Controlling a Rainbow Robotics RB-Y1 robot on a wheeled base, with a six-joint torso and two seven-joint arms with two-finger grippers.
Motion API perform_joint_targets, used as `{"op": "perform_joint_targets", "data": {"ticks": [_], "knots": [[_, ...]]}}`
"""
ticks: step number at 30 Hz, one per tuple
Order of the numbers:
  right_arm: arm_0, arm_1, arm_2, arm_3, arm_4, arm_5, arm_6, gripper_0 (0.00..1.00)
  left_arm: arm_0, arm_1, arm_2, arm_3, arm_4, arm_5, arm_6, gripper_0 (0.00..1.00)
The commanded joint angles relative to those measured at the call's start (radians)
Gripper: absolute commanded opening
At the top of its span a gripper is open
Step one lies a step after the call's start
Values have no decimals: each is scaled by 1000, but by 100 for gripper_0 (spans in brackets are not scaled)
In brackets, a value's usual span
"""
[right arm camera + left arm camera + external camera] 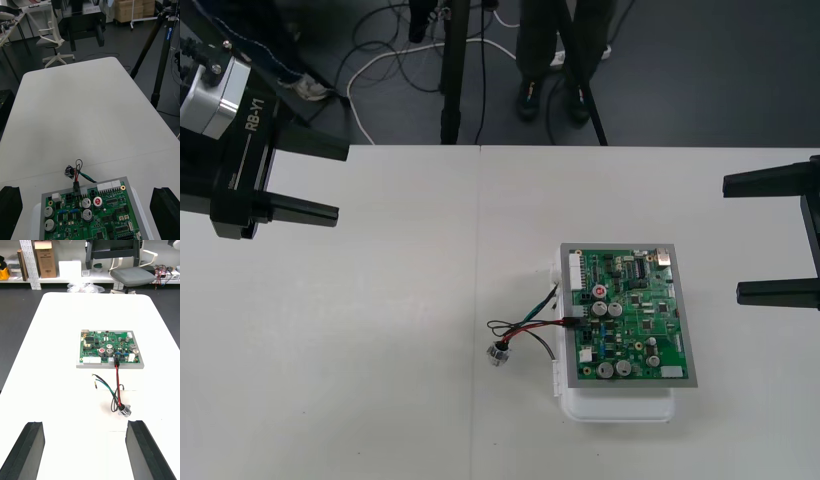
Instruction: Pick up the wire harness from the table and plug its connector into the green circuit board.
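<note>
The green circuit board [630, 315] rests on its white base [620, 405] right of the table's middle. The harness's black plug [576, 317] sits in a connector at the board's left edge. Its red, black and green wires [525, 325] trail left onto the table and end at the round metal socket [498, 353]. My left gripper [300, 180] is open at the far left, well away from the board. My right gripper [770, 238] is open at the right edge. The right wrist view shows the plug [77, 186] seated in the board [93, 215]; the left wrist view shows plug [116, 360], wires [117, 388] and socket [125, 411].
The far table edge [580, 147] borders dark floor with tripod legs and cables. Bare tabletop [360, 350] lies left of and in front of the board.
</note>
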Motion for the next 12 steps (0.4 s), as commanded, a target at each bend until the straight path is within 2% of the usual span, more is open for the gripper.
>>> {"op": "perform_joint_targets", "data": {"ticks": [1,12], "knots": [[-24,-36,-29,-3,-13,5,-57,100,17,42,32,-21,-6,-18,54,63],[-24,-36,-29,-3,-13,5,-57,100,17,42,32,-21,-6,-18,54,64]]}}
